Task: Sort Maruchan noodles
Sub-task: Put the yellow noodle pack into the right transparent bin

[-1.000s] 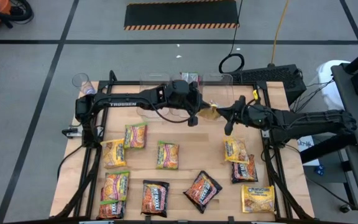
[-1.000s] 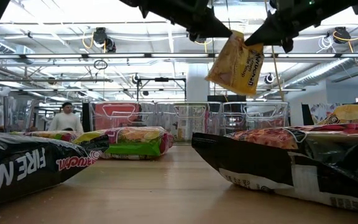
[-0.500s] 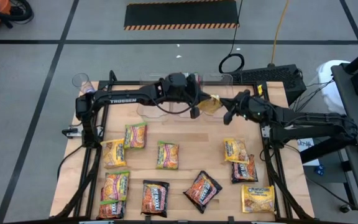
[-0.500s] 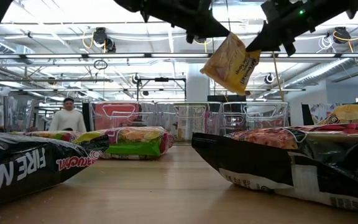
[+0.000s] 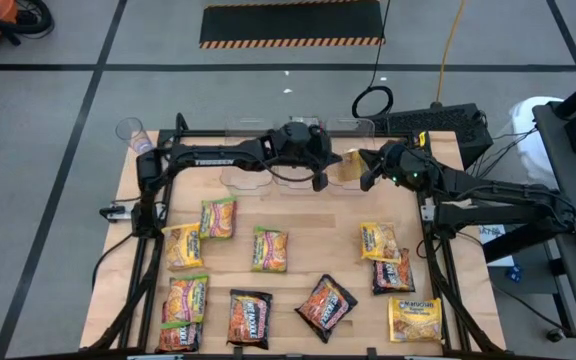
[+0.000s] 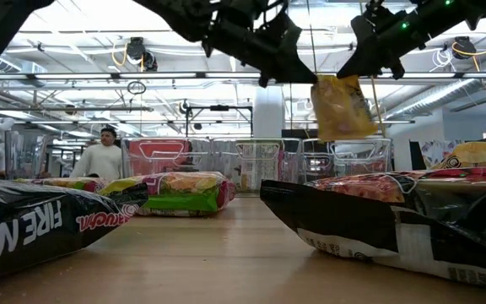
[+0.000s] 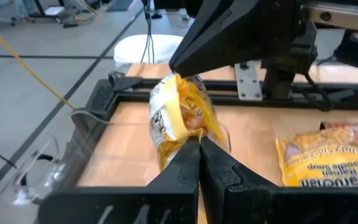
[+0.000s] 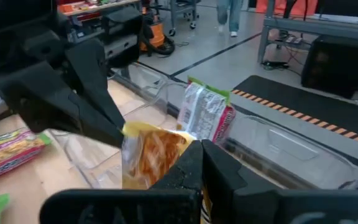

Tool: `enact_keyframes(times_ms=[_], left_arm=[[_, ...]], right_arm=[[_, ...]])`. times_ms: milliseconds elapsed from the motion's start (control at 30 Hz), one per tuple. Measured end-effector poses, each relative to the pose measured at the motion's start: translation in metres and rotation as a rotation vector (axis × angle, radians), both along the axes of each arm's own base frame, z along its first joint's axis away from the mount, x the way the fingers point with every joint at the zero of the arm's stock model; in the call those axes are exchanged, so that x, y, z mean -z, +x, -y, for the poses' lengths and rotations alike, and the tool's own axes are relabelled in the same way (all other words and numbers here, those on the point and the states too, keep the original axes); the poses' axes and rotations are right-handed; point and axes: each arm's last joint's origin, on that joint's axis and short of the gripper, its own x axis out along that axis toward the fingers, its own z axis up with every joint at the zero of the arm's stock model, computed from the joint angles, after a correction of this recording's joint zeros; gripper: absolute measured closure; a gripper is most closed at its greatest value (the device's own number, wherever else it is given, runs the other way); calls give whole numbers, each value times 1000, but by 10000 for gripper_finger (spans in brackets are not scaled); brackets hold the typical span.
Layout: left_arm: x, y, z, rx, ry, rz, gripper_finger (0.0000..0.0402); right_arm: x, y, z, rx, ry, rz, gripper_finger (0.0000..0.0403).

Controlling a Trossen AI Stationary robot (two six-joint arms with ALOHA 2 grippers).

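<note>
Yellow noodle packet (image 5: 349,165) has moved back over the clear bins (image 5: 268,150)
Left gripper (image 5: 320,181) and right gripper (image 5: 365,179) both pinch it, above the counter (image 5: 298,215)

Both dark arms met at the frame's upper centre, the left gripper (image 5: 320,183) and right gripper (image 5: 365,180) each clamped on one crinkly yellow plastic packet (image 5: 347,167).
</note>
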Motion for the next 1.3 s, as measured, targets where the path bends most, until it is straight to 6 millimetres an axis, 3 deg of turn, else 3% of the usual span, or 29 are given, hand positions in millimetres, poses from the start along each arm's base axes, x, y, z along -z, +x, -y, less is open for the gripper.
enact_keyframes(times_ms=[367,800,1300], left_arm=[[0,-5,-24,-35,-27,30,402],[2,-7,-26,-23,-13,9,402],[1,-18,-56,-150,-92,38,401]], right_arm=[[1,-3,6,26,-11,-26,403],[6,-5,8,38,5,-77,403],[10,-3,31,151,6,-72,403]])
